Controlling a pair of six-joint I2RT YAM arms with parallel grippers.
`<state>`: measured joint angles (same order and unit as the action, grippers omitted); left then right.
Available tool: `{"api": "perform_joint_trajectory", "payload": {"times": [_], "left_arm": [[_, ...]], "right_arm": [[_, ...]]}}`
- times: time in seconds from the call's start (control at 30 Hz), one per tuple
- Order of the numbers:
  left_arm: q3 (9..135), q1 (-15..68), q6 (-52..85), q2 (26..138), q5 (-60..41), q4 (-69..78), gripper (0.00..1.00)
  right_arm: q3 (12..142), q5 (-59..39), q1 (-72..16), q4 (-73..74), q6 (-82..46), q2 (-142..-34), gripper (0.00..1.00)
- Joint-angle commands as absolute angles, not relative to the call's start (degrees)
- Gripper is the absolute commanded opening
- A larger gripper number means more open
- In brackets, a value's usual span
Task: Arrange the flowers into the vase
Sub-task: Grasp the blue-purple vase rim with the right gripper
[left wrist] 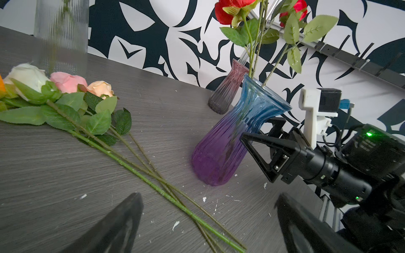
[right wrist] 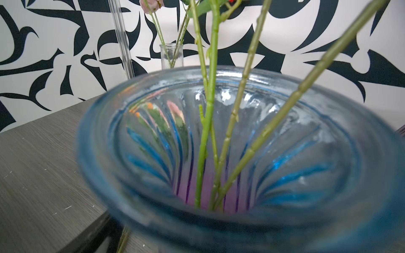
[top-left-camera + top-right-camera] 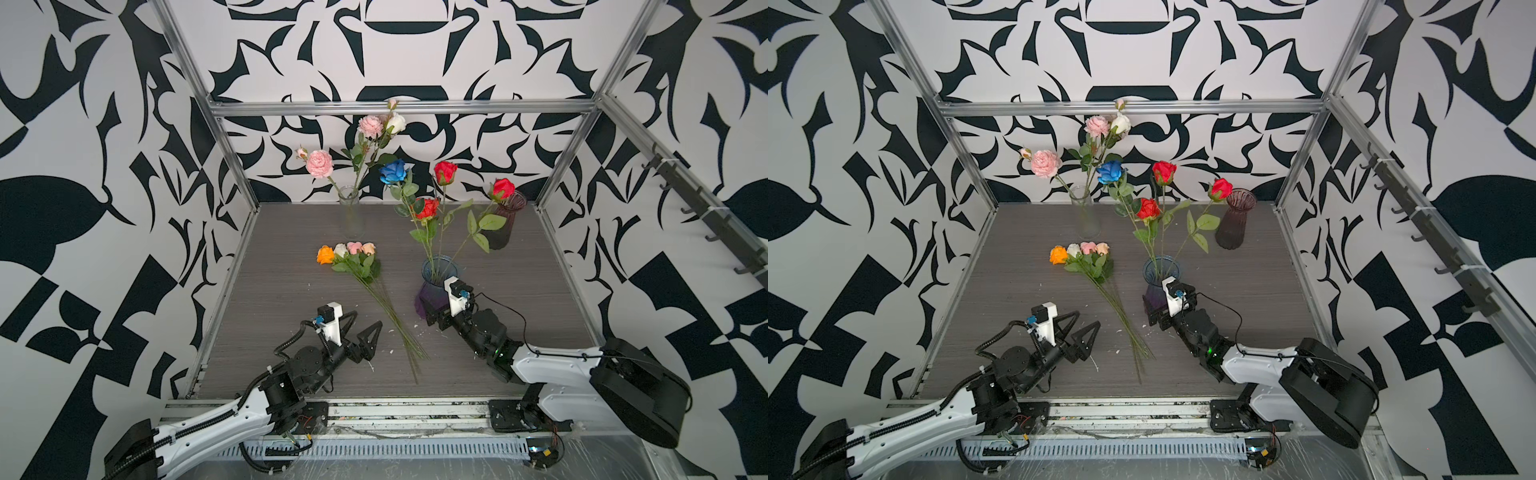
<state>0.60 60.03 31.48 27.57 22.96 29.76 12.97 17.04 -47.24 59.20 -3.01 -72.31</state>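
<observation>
Well, the grey bench (image 3: 270, 299) is the widest thing under me. Close to my right arm stands the blue-to-purple vase (image 3: 437, 266) with four stems in it. A blue rose (image 3: 394, 171) and three red roses (image 3: 445, 172) fan out above its mouth. At the back a clear vase (image 3: 350, 208) holds the frilly pink blooms (image 3: 320, 163) and a white rose (image 3: 395, 122). A smoky purple vase (image 3: 505, 220) stands at the back right, behind one red head. Between the clear vase and my left arm the loose bunch (image 3: 353, 259) lies flat on the bench. Its orange, white, pink and peach heads point away from me, and its stems (image 3: 395, 324) run back toward my side.

My right fingers (image 1: 268, 142) are spread as wide as they go, well above the bench by the blue-to-purple vase on my side of it. In the left wrist view one tip sits right at the glass and the other shows just beyond, beside the vase's neck. Whether either one presses on the glass I cannot tell. The right wrist view looks down into the vase's mouth at the four stems.

My left fingers (image 1: 118, 227) are also wide apart and hold nothing. They hover well above the bench, just left of the cut ends of the loose stems and apart from them. Small white flecks (image 1: 175, 225) dot the bench nearby.
</observation>
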Motion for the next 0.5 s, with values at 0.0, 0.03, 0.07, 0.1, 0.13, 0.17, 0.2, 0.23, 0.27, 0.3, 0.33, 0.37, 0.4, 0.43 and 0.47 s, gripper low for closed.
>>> {"api": "perform_joint_trajectory", "payload": {"times": [0.0,0.03,0.07,0.1,0.13,0.17,0.2,0.23,0.27,0.3,0.33,0.37,0.4,0.43,0.47], "left_arm": [[0.0,59.9,32.1,26.8,23.5,30.6,1.0],[0.0,59.9,32.1,26.9,23.6,30.7,0.99],[0.0,59.9,32.1,27.0,23.5,30.7,0.99],[0.0,59.9,32.1,27.1,23.5,30.7,0.99],[0.0,59.9,32.1,27.2,23.5,30.8,0.99],[0.0,59.9,32.1,27.3,23.5,30.9,0.99],[0.0,59.9,32.1,27.3,23.5,30.9,0.99],[0.0,59.9,32.0,27.3,23.6,30.9,0.99],[0.1,59.9,32.0,27.3,23.5,30.9,0.99],[0.0,59.9,32.0,27.3,23.6,30.9,1.0],[0.0,59.9,32.1,27.3,23.6,30.9,1.0],[0.0,59.9,32.0,27.3,23.6,30.8,0.99],[0.0,59.9,32.0,27.3,23.7,30.8,0.99],[0.0,59.9,32.1,27.3,23.7,30.8,0.99],[0.0,59.9,32.0,27.4,23.8,30.8,0.99]], "right_arm": [[14.5,19.2,-46.8,65.1,-2.4,-72.6,0.99],[14.8,19.8,-46.7,64.7,-2.8,-72.8,0.99],[14.9,20.3,-46.6,64.5,-3.1,-73.1,0.99],[15.0,20.6,-46.3,64.7,-3.2,-73.3,0.99],[14.9,20.7,-46.1,64.9,-3.3,-73.6,0.99],[14.9,20.9,-45.9,65.1,-3.5,-73.9,0.99],[14.8,21.1,-45.6,65.5,-3.7,-74.1,0.98],[14.8,21.3,-45.5,65.7,-3.6,-74.3,0.97],[14.8,21.4,-45.2,65.9,-3.5,-74.7,0.97],[14.8,21.4,-44.9,66.3,-3.4,-75.1,0.96],[14.8,21.2,-44.7,66.6,-3.3,-75.4,0.95],[15.0,20.9,-44.3,67.0,-3.1,-75.9,0.93],[15.1,20.4,-44.0,67.3,-2.8,-76.4,0.92],[15.3,20.3,-43.8,67.5,-2.7,-76.8,0.93],[15.5,20.2,-43.6,67.7,-2.4,-77.3,0.93]]}}
